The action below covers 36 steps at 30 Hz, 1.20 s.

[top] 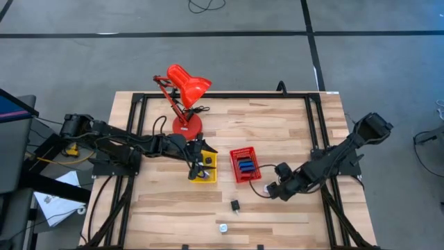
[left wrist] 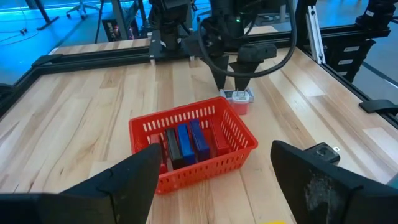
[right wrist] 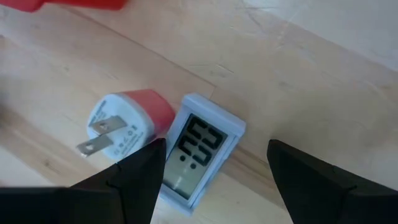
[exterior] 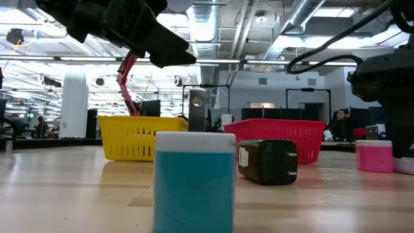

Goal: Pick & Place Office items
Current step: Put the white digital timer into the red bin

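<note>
I see my right gripper (right wrist: 211, 180) spread wide just above a small digital clock (right wrist: 198, 158) touching a red plug adapter (right wrist: 124, 124) beside the red tray (top: 245, 165), left gripper (top: 198, 167) released over the yellow tray (top: 211, 169), black charger (top: 236, 205) loose on the table (top: 291, 125)

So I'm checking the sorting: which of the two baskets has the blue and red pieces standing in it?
The red basket, in the middle of the table near the right claw. Blue, red and black flat pieces stand in a row inside; the yellow basket sits under the left claw.
</note>
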Available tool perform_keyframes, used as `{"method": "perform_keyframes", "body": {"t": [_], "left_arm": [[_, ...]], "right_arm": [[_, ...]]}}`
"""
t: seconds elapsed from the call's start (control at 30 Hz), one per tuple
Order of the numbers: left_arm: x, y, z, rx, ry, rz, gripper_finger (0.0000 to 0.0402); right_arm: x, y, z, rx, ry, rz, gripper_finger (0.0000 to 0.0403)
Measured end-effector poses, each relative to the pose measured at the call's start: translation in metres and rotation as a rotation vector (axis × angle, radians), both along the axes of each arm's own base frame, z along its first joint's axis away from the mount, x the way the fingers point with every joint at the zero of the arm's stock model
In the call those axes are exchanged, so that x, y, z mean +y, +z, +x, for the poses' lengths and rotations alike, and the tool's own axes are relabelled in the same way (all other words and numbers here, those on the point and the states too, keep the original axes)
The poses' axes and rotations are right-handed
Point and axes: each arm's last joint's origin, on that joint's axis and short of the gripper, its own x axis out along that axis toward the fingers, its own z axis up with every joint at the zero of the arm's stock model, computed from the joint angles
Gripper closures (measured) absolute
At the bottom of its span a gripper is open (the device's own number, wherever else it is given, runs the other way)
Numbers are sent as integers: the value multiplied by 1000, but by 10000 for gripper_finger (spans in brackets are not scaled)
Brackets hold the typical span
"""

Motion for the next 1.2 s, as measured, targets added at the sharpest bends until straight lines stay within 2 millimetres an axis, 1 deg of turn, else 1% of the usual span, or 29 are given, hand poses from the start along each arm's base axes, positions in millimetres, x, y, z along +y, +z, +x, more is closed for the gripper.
{"method": "perform_keyframes", "body": {"t": [0.33, 0.63, 0.77, 1.2], "left_arm": [[0, 0, 0, 0, 0, 0, 105], [0, 0, 0, 1, 0, 0, 105], [0, 0, 0, 1, 0, 0, 105], [0, -3, -1, 31, 1, -1, 105]], "right_arm": [[0, -1, 0, 5, -9, 0, 127], [-3, -9, 3, 58, -28, -12, 126], [-5, -9, 4, 58, -44, -1, 126], [-3, -6, 8, 50, -45, 5, 129]]}}
